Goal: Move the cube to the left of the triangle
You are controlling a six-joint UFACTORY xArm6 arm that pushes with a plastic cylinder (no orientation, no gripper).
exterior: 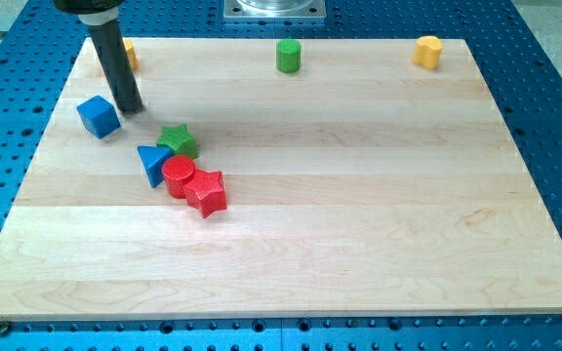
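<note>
My tip [130, 107] on bench [359, 214], just right of blue cube [98, 116], maybe touching. Tool is bare rod, holds nothing. Cube up-left of blue triangle [151, 162], apart. Green star [178, 140] beside triangle.

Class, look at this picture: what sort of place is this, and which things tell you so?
Probably a robotics lab bench. A wooden board lies on a blue perforated metal table, and my tip stands just right of the blue cube among small coloured blocks.
</note>
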